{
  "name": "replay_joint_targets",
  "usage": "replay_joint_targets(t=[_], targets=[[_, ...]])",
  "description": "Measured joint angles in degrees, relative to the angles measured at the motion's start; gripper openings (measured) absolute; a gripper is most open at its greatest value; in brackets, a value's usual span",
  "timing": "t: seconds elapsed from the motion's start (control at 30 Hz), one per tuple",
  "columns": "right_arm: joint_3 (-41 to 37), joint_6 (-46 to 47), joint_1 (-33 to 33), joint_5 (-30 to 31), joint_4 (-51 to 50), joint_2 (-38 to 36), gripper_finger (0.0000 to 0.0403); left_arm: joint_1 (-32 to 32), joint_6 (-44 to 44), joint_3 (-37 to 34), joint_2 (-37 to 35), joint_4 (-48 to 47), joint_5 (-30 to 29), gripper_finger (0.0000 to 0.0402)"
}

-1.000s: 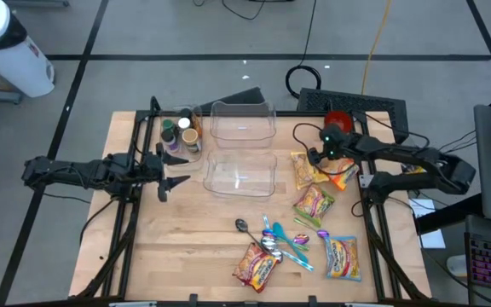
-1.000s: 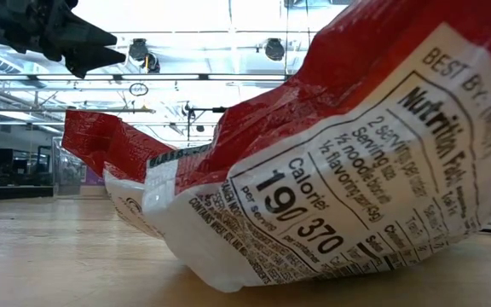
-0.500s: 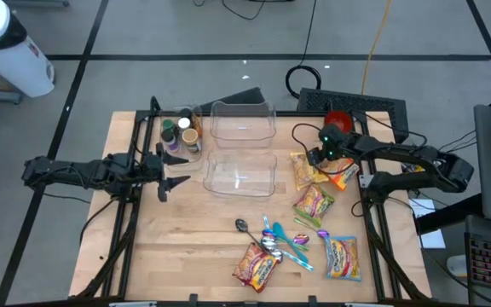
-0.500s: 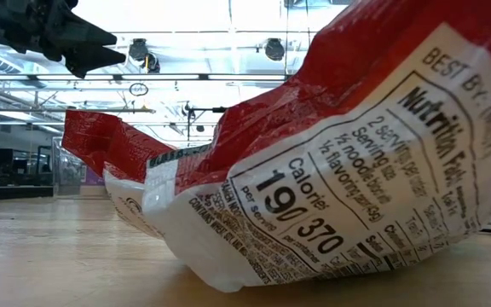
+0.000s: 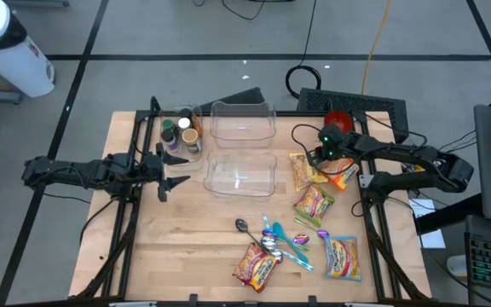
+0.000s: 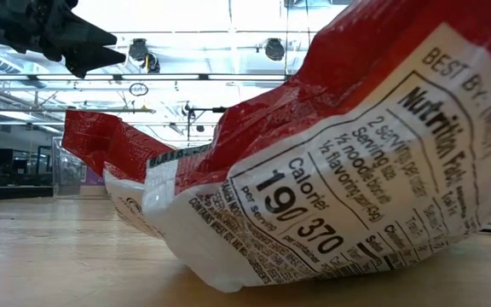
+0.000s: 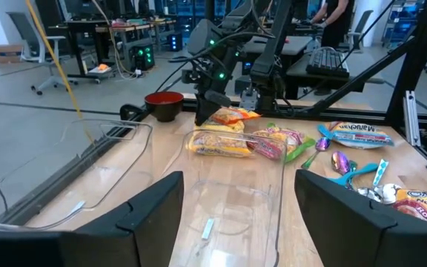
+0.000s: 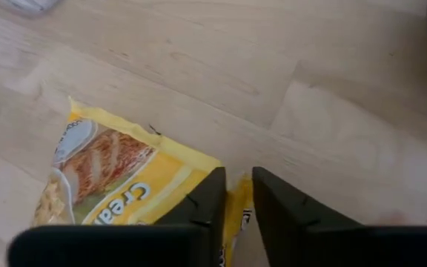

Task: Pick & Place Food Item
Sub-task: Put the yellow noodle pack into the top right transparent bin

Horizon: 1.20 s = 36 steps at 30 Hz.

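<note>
A yellow noodle packet point(image 5: 303, 170) lies flat on the wooden table at the right, among several other packets. My right gripper point(image 5: 317, 160) is down on its far end, shut on it; the right wrist view shows the packet point(image 8: 110, 178) between the two dark fingers point(image 8: 237, 194). My left gripper point(image 5: 164, 175) hovers open at the table's left, beside the nearer of two clear plastic containers point(image 5: 241, 173). Its wrist view looks across that container point(image 7: 199, 193) toward the right arm. My right gripper pinches the yellow packet's edge point(image 8: 202, 162) near a corner between its two fingers. They come from above, pointing down. The packet stays flat on the table.
A second clear container point(image 5: 243, 119) and small bottles point(image 5: 181, 135) stand at the back. More packets point(image 5: 314, 205) point(image 5: 342, 256) point(image 5: 254, 264) and coloured spoons point(image 5: 280, 239) lie right and near. A red bowl point(image 5: 337, 118) sits behind the right gripper. One red packet point(image 6: 331, 170) fills the low view.
</note>
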Motion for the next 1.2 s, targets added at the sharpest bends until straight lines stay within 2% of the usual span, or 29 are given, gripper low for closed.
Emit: replay_joint_targets(t=[0.17, 0.5, 0.7, 1.0, 1.2], targets=[[0.0, -1.5, 0.0, 0.0, 1.2, -0.5, 0.0005, 0.0, 0.0, 0.0, 0.0, 0.0, 0.0, 0.0269], [1.9, -3.6, 0.0, -0.1, 7.1, -7.3, 0.0001, 0.0, 0.0, 0.0, 0.0, 0.0, 0.0, 0.0251], [6.0, -6.1, 0.0, -0.2, 7.8, -10.2, 0.0001, 0.0, 0.0, 0.0, 0.0, 0.0, 0.0, 0.0258], [12.1, -9.4, 0.0, -1.9, 10.8, -9.9, 0.0000, 0.0, 0.0, 0.0, 0.0, 0.0, 0.0, 0.0270], [19.5, -12.6, 0.0, -2.3, 12.1, -5.9, 0.0000, 0.0, 0.0, 0.0, 0.0, 0.0, 0.0, 0.0261]])
